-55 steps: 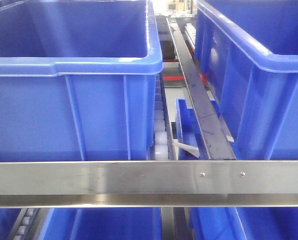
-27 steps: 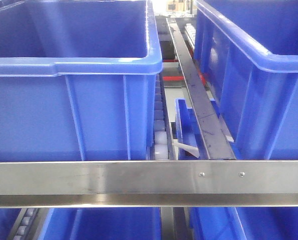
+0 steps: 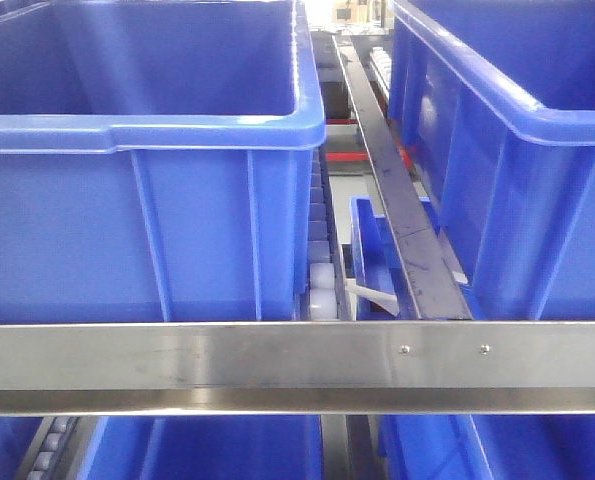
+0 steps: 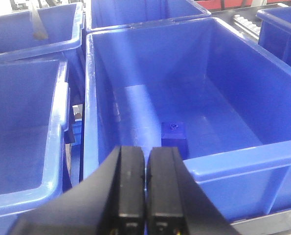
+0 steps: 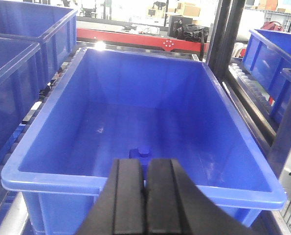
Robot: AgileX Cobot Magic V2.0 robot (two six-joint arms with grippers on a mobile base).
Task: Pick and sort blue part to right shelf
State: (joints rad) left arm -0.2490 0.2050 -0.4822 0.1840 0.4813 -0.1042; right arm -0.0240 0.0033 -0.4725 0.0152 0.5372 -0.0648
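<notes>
In the left wrist view a small blue part [image 4: 173, 136] lies on the floor of a large blue crate [image 4: 243, 164], just beyond my left gripper [image 4: 145, 155], which is shut and empty above the crate's near rim. In the right wrist view another blue part [image 5: 140, 152] lies on the floor of a blue crate [image 5: 62, 183]; my right gripper [image 5: 145, 169] is shut and empty above its near rim. The front view shows the shelf's steel front rail [image 3: 297, 365], white rollers [image 3: 320, 285] and two blue crates [image 3: 147, 180] [image 3: 517, 170]; no gripper shows there.
More blue crates stand left [image 4: 23, 127] and behind [image 4: 135, 12] in the left wrist view, and at left [image 5: 18, 63] and right [image 5: 272, 63] in the right wrist view. A dark rack post [image 5: 223, 39] rises at the right. A small blue bin [image 3: 372, 260] sits between the crates.
</notes>
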